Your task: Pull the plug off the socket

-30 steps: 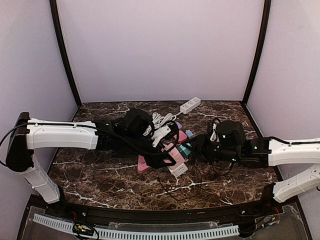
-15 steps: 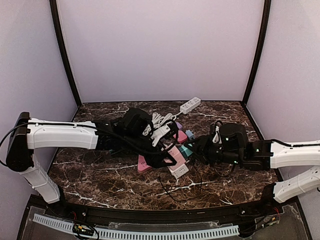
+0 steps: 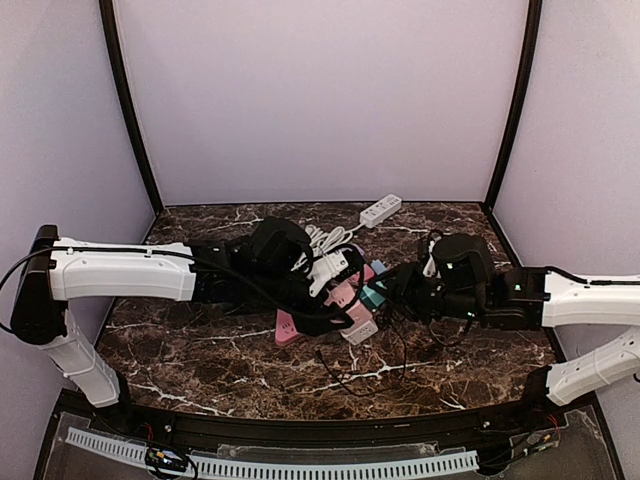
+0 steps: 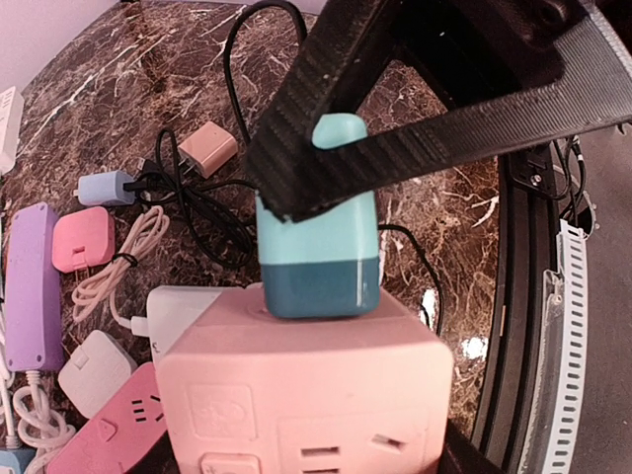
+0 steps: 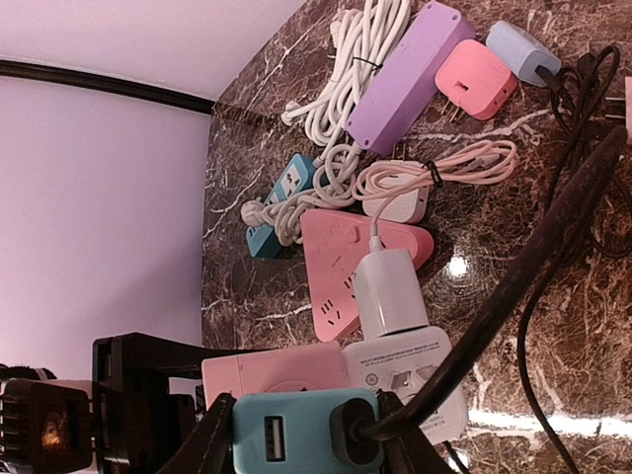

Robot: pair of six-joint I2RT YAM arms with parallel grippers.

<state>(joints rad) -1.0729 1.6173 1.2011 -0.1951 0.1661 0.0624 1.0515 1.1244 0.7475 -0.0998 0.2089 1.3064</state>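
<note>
Dark marble tabletop (image 3: 200, 360) shows a loose black cable (image 3: 345, 378) nearest the arm bases. Mid-table, the left gripper (image 3: 335, 305) clamps a pink socket cube (image 4: 296, 385), and the right gripper (image 5: 301, 434) is closed on the teal plug (image 4: 321, 262), which sits pushed into the cube's face. Behind them lie a flat pink strip (image 5: 360, 252), a purple strip (image 5: 410, 74) and coiled white cords (image 5: 365, 49); farthest, a white power strip (image 3: 380, 210) near the lilac wall (image 3: 320, 100)
</note>
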